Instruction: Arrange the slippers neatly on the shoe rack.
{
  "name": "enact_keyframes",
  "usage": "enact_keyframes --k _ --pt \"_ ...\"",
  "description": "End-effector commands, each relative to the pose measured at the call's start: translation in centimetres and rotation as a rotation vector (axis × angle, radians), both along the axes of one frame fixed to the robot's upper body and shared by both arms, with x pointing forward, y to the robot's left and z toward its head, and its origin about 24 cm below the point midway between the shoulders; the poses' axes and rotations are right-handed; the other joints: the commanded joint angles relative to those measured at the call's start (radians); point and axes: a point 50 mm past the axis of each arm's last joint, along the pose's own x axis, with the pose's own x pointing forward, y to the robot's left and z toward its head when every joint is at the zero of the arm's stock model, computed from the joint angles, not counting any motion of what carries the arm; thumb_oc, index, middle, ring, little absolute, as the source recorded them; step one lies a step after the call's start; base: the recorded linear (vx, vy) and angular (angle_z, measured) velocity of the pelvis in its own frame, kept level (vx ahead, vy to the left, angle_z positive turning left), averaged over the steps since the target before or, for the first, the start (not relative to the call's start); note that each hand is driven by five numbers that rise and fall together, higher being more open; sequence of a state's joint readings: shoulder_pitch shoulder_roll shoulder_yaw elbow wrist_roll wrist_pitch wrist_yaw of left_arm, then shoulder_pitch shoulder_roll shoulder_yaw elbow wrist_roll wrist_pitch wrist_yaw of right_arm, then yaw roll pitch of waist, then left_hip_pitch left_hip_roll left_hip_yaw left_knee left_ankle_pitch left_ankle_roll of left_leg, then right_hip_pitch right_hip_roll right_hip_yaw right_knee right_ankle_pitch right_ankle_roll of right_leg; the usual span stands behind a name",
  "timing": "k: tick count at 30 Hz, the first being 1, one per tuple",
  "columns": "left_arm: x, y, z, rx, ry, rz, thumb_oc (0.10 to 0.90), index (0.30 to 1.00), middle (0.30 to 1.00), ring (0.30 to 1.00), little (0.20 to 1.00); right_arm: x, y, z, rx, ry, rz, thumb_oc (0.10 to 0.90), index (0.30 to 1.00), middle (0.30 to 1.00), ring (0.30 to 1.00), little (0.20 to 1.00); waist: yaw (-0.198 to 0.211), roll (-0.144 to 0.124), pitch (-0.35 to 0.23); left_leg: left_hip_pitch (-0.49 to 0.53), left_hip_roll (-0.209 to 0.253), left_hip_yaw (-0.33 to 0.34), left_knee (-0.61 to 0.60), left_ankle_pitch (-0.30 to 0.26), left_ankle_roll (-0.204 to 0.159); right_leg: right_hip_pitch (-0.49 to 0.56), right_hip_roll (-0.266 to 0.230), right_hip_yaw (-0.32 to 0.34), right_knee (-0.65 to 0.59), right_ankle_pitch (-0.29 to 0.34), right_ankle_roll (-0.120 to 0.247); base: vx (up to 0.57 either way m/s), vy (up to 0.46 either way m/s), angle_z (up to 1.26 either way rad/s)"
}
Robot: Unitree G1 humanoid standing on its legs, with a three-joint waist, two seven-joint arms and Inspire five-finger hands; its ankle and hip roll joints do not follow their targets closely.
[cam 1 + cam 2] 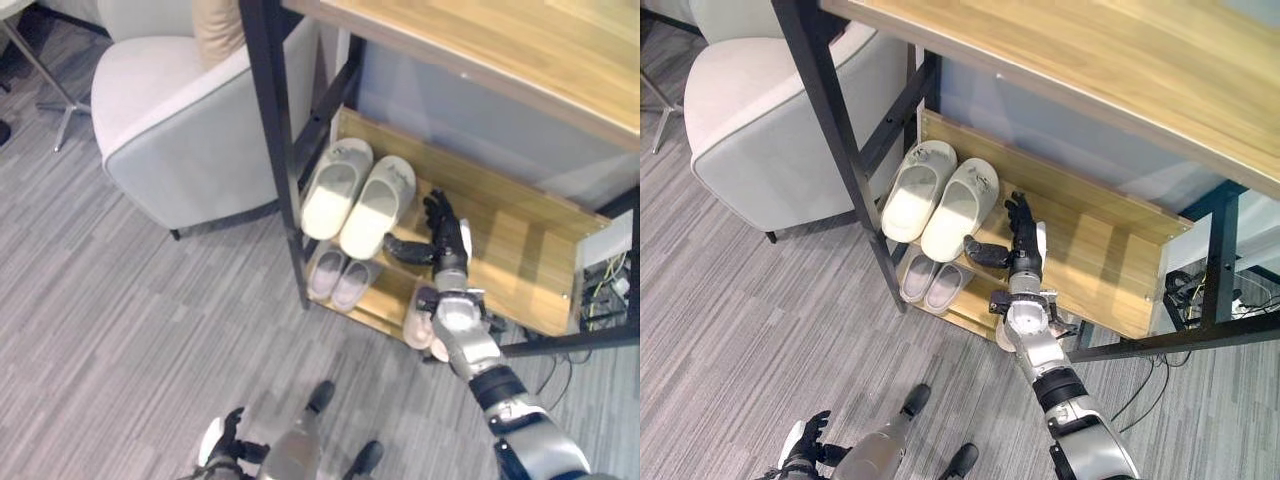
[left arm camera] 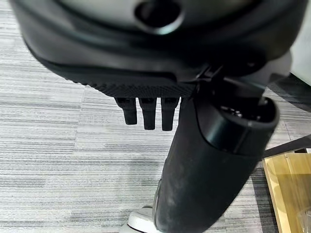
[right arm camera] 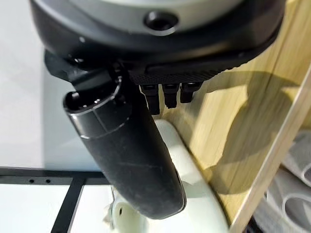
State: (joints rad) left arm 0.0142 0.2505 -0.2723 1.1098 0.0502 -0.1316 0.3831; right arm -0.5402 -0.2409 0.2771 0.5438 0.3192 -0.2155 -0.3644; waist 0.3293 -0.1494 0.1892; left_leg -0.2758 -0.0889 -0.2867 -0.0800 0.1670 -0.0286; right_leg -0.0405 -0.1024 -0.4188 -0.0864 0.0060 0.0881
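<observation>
A pair of cream slippers lies side by side at the left end of the shoe rack's middle wooden shelf. My right hand reaches over this shelf just right of the pair. It is open, fingers straight, with its thumb stretched toward the nearer cream slipper; I cannot tell if they touch. On the lower shelf sits a smaller pale pink pair. Another pale slipper shows partly behind my right forearm. My left hand hangs low over the floor, open and empty.
A light grey armchair stands left of the rack, close to its black front post. The rack's top wooden board overhangs the shelves. Cables lie behind the rack's right end. Grey striped carpet spreads in front.
</observation>
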Motion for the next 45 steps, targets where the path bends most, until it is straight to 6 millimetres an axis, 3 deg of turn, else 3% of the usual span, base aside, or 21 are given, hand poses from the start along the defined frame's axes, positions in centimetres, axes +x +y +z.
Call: enact_keyframes --k 1,4,10,17,19,25,31,32,36,37,38,40,43,45 --pt "-1.9 -0.2 -0.7 0.014 0.052 0.005 0.800 0.900 0.900 0.900 0.900 1.1 2.6 4.0 -0.011 -0.173 0.138 0.800 0.900 0.900 0.900 0.900 0.002 -0.008 -0.044 0.106 0.050 0.051 -0.007 -0.134 0.009 0.009 -0.047 0.040 0.019 0.002 0.051 0.00 0.000 0.00" --pt "-1.9 -0.1 -0.7 0.015 0.055 -0.002 0.800 0.900 0.900 0.900 0.900 1.5 3.7 4.6 -0.071 -0.176 0.192 0.800 0.900 0.900 0.900 0.900 0.006 -0.015 -0.049 0.108 0.048 0.053 -0.007 -0.135 0.009 0.011 -0.046 0.041 0.017 0.003 0.051 0.00 0.000 0.00" --pt "-2.4 -0.1 -0.9 0.016 0.073 0.011 0.800 0.900 0.900 0.900 0.900 1.8 3.5 4.8 -0.055 -0.173 0.164 0.800 0.900 0.900 0.900 0.900 0.008 -0.017 -0.054 0.118 0.050 0.057 -0.007 -0.139 0.012 0.018 -0.046 0.044 0.018 0.003 0.050 0.00 0.000 0.00" --pt "-3.3 0.2 -1.1 0.024 0.110 0.054 0.800 0.900 0.900 0.900 0.900 1.4 1.4 4.8 -0.008 -0.204 0.024 0.800 0.900 0.900 0.900 0.900 0.003 -0.012 -0.063 0.131 0.049 0.059 -0.007 -0.148 0.016 0.030 -0.047 0.045 0.022 0.001 0.052 0.00 0.000 0.00" --pt "-3.6 0.5 -1.2 0.034 0.120 0.081 0.800 0.900 0.900 0.900 0.900 0.2 -0.4 4.1 -0.066 -0.223 -0.056 0.800 0.900 0.900 0.900 0.900 -0.008 -0.007 -0.074 0.146 0.050 0.064 -0.007 -0.155 0.018 0.042 -0.048 0.045 0.021 -0.001 0.054 0.00 0.000 0.00" --pt "-4.4 0.5 -1.4 0.027 0.147 0.103 0.800 0.900 0.900 0.900 0.900 -2.4 -2.5 4.1 -0.178 -0.304 -0.110 0.800 0.900 0.900 0.900 0.900 -0.036 0.001 -0.093 0.172 0.053 0.077 -0.007 -0.164 0.020 0.059 -0.050 0.051 0.022 -0.002 0.056 0.00 0.009 -0.03" --pt "-4.4 -0.1 -1.6 -0.037 0.151 0.147 0.800 0.900 0.900 0.900 0.900 -5.5 -2.9 3.3 -0.277 -0.322 -0.009 0.800 0.900 0.900 0.900 0.900 -0.090 0.020 -0.119 0.197 0.056 0.106 -0.007 -0.164 0.017 0.076 -0.052 0.070 0.022 0.002 0.056 -0.03 0.014 -0.15" --pt "-4.4 0.1 -1.6 -0.072 0.144 0.167 0.800 0.900 0.900 0.900 0.900 -6.8 -3.1 3.5 -0.433 -0.334 0.067 0.800 0.900 0.900 0.900 0.900 -0.113 0.024 -0.124 0.200 0.057 0.114 -0.007 -0.161 0.014 0.076 -0.051 0.076 0.023 0.005 0.057 -0.05 -0.003 -0.11" --pt "-4.4 0.0 -1.6 -0.083 0.146 0.145 0.800 0.900 0.900 0.900 0.900 -8.1 -3.2 2.6 -0.506 -0.295 0.143 0.800 0.900 0.900 0.900 0.900 -0.138 0.028 -0.132 0.210 0.059 0.129 -0.007 -0.163 0.013 0.078 -0.052 0.088 0.024 0.010 0.057 -0.04 0.003 -0.15" --pt "-4.1 -0.3 -1.6 -0.115 0.134 0.135 0.800 0.900 0.900 0.900 0.900 -9.4 -3.7 1.3 -0.623 -0.236 0.195 0.800 0.900 0.900 0.900 0.900 -0.169 0.031 -0.145 0.228 0.063 0.149 -0.007 -0.169 0.013 0.084 -0.051 0.104 0.021 0.011 0.057 -0.02 -0.002 -0.23" --pt "-4.1 -0.3 -1.6 -0.116 0.135 0.135 0.800 0.900 0.900 0.900 0.900 -9.5 -3.7 1.2 -0.623 -0.235 0.195 0.800 0.900 0.900 0.900 0.900 -0.166 0.032 -0.144 0.230 0.063 0.151 -0.007 -0.170 0.013 0.085 -0.050 0.106 0.021 0.012 0.057 -0.05 -0.014 -0.31" --pt "-3.2 -0.5 -1.4 -0.151 0.093 0.165 0.800 0.900 0.900 0.900 0.900 -10.6 -4.3 -0.3 -0.616 -0.160 0.209 0.800 0.900 0.900 0.900 0.900 -0.201 0.041 -0.153 0.248 0.066 0.179 -0.007 -0.174 0.014 0.088 -0.046 0.136 0.019 0.015 0.056 -0.06 -0.024 -0.44" --pt "-2.8 -0.5 -1.3 -0.155 0.074 0.160 0.800 0.900 0.900 0.900 0.900 -10.9 -4.6 -0.8 -0.662 -0.129 0.219 0.800 0.900 0.900 0.900 0.900 -0.220 0.051 -0.154 0.251 0.070 0.195 -0.007 -0.172 0.013 0.082 -0.044 0.152 0.016 0.020 0.055 -0.07 -0.011 -0.41" --pt "-2.3 -0.8 -1.2 -0.147 0.072 0.116 0.800 0.900 0.900 0.900 0.900 -11.2 -5.3 -2.6 -0.686 -0.042 0.208 0.800 0.900 0.900 0.900 0.900 -0.252 0.065 -0.154 0.259 0.076 0.224 -0.007 -0.173 0.011 0.078 -0.040 0.183 0.008 0.027 0.054 -0.10 -0.016 -0.37"
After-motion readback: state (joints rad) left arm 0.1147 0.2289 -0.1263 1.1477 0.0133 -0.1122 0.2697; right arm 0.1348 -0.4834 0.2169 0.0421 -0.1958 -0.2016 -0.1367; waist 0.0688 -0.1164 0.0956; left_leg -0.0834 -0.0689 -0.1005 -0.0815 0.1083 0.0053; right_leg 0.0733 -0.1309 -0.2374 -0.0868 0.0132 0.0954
